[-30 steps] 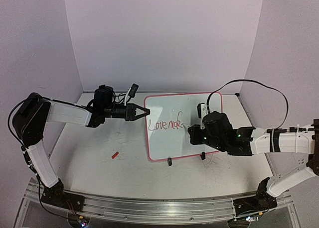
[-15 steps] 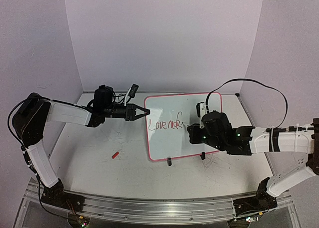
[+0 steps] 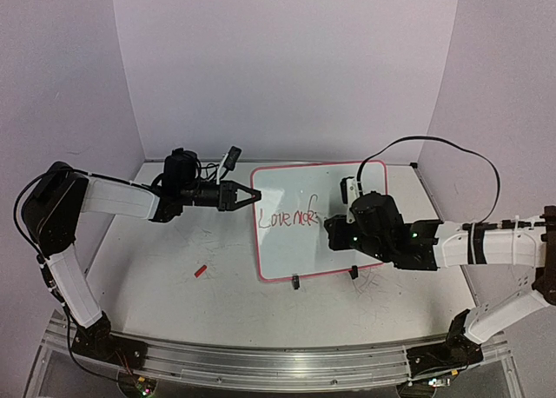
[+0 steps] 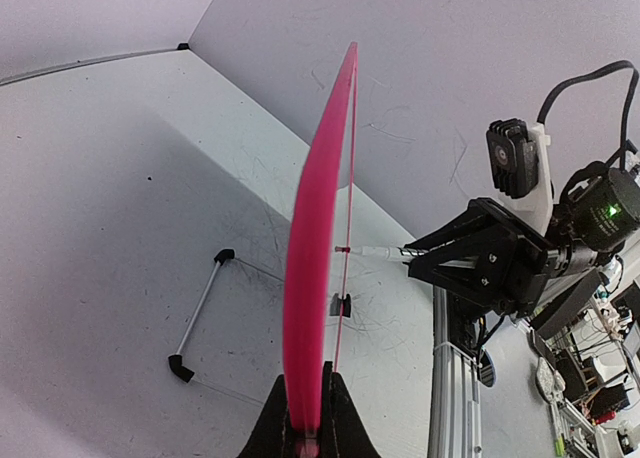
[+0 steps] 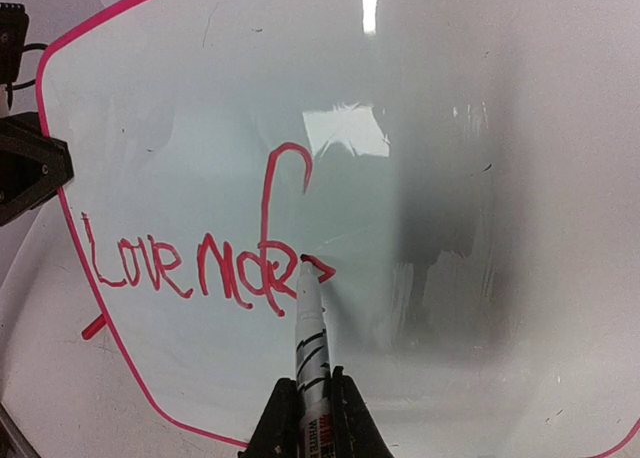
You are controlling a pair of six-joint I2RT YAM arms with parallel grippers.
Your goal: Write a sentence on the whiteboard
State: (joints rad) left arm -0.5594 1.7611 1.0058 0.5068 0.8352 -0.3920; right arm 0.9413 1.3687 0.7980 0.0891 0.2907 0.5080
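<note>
The whiteboard (image 3: 330,185) stands tilted on the table, white with a pink-red rim. My left gripper (image 3: 257,195) is shut on its left rim, seen edge-on in the left wrist view (image 4: 318,228). Red script on the board (image 5: 190,268) reads roughly "Love mak", the sentence only partly there; it also shows in the top view (image 3: 291,217). My right gripper (image 5: 312,403) is shut on a white marker (image 5: 309,328) whose red tip touches the board at the end of the script. In the top view the right gripper (image 3: 334,233) is in front of the board's middle.
A small red marker cap (image 3: 200,271) lies on the table left of the board. The board's black stand feet (image 3: 296,282) rest near its front edge. A wire stand leg (image 4: 200,313) shows behind the board. Walls enclose the table at the back and sides.
My right gripper has shifted slightly left and up with the marker, adding strokes after "ma". The left arm and the board have not moved.
</note>
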